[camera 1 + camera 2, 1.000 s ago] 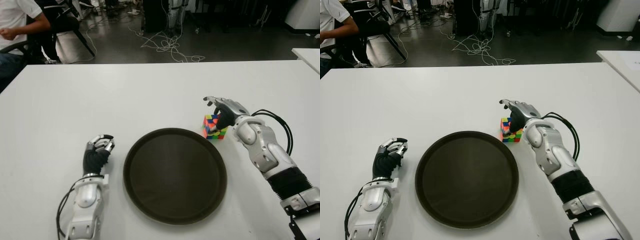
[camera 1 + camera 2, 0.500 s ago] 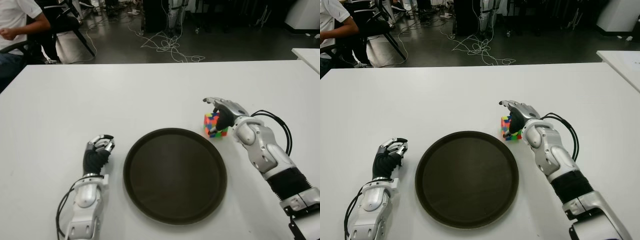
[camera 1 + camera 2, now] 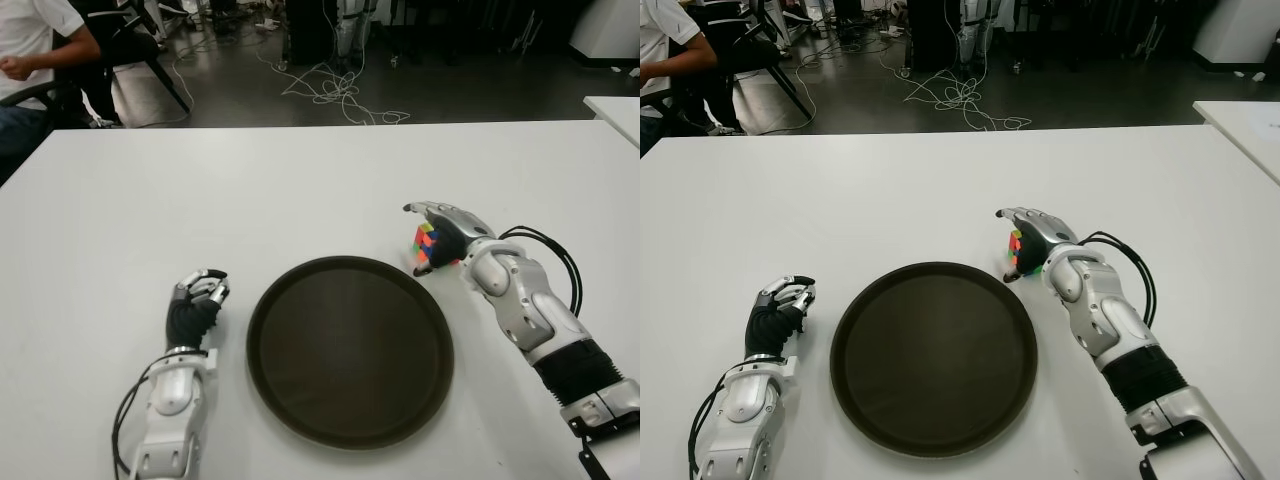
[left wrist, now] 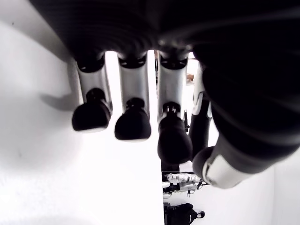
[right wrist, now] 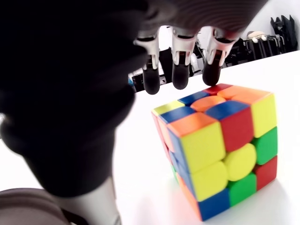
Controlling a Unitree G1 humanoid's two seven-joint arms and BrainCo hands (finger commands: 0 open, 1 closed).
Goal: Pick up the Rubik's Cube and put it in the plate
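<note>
While the right hand [image 3: 440, 222] is arching over the cube [image 3: 427, 244], its fingers [image 5: 180, 70] are reaching across the top face and the fingertips are hanging just past the far edge, with the thumb [image 5: 70, 154] coming down on the near side; whether the fingers are actually pressing on the cube, I cannot tell, so the hand is curling around it rather than plainly gripping it. Under the palm, the cube is sitting flat, turned at an angle, and seems to be touching the white worktop [image 3: 300, 190]. Just beside the hand, toward the robot's left, the round dark plate [image 3: 350, 350] is lying flat, its rim near the cube but apart from it, and nothing is lying in it. Well apart on the other side of the plate, the left hand [image 3: 196, 297] is showing just beside the rim, its fingers [image 4: 133, 124] curling inward and holding nothing. Beyond the far edge of the worktop, a person [image 3: 30, 50] is sitting on a chair.
</note>
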